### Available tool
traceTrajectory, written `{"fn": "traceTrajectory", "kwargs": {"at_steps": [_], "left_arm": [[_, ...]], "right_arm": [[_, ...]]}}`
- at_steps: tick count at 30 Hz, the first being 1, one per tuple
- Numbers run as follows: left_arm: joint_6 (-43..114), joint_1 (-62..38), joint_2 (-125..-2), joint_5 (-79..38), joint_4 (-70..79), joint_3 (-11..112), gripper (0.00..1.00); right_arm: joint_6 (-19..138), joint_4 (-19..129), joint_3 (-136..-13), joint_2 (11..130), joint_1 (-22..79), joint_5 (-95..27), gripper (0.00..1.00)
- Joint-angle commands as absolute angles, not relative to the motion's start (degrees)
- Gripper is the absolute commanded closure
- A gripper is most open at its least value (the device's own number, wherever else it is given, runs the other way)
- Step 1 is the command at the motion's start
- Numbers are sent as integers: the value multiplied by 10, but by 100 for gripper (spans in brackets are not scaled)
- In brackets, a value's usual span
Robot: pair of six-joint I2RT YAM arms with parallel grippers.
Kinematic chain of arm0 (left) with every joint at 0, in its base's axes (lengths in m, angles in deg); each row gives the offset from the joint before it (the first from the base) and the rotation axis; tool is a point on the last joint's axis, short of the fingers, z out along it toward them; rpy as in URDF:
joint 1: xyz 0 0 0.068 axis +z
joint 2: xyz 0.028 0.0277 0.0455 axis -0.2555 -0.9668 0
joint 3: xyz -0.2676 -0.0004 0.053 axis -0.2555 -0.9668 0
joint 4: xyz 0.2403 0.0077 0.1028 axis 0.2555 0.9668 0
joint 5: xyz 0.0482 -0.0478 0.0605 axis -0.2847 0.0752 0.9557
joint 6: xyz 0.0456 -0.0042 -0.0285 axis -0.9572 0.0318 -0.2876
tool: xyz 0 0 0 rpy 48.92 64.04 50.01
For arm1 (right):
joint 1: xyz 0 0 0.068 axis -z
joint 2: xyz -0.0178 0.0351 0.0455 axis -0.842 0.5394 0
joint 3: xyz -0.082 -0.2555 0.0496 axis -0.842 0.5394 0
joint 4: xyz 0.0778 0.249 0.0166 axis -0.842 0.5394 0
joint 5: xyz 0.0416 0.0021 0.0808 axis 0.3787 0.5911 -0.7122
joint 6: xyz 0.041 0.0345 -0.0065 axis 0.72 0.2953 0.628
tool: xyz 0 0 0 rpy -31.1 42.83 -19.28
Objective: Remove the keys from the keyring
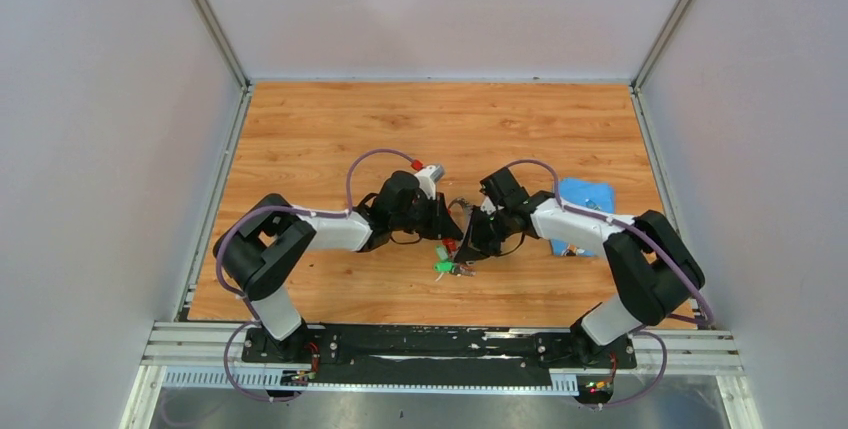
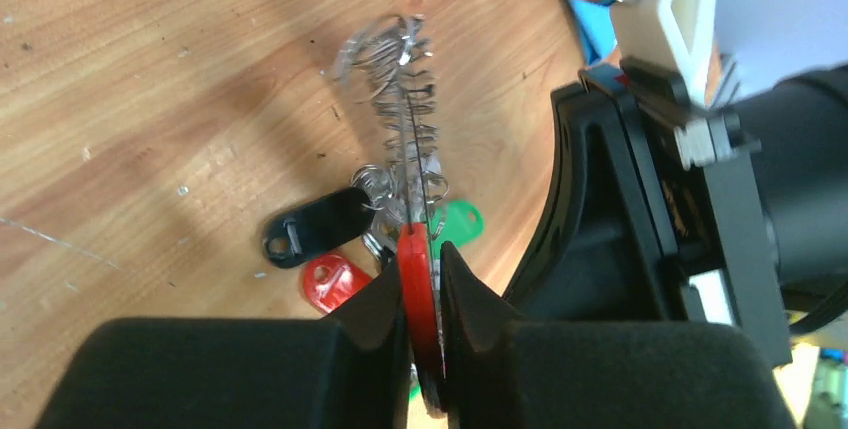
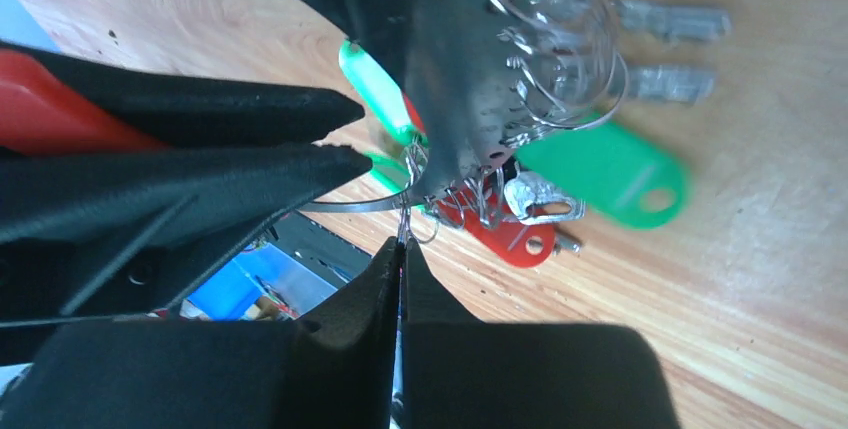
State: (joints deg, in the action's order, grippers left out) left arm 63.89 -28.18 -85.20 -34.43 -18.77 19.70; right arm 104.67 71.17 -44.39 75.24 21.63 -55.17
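Left wrist view: left gripper (image 2: pixel 425 267) pinches keyring (image 2: pixel 403 119) red part, right gripper (image 3: pixel 400 247) its wire; steady separation should free keys (image 3: pixel 668 21)

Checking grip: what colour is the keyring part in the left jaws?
Keyring part: red; left wrist view.

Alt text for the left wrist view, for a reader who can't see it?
The left gripper pinches the red curved part of the keyring, whose silvery ring-strung wire extends away over the wooden table. A black tag, red tag and green tag cluster beside the grip; the right arm fills the right side.
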Motion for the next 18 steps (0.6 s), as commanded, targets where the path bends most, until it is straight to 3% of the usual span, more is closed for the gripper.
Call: {"fn": "traceTrajectory", "kwargs": {"at_steps": [1,9,18], "left_arm": [[557,-282,-872,-357,-180,211,82],[539,-278,-863,-356,-179,195,55],[537,-259,-792,-346,-170,148,46]], "right_arm": [[1057,676,-438,781,251,-606,99],[1040,670,-448,829,284,-651,99],[1058,670,-457,824,303,-679,99]]}}
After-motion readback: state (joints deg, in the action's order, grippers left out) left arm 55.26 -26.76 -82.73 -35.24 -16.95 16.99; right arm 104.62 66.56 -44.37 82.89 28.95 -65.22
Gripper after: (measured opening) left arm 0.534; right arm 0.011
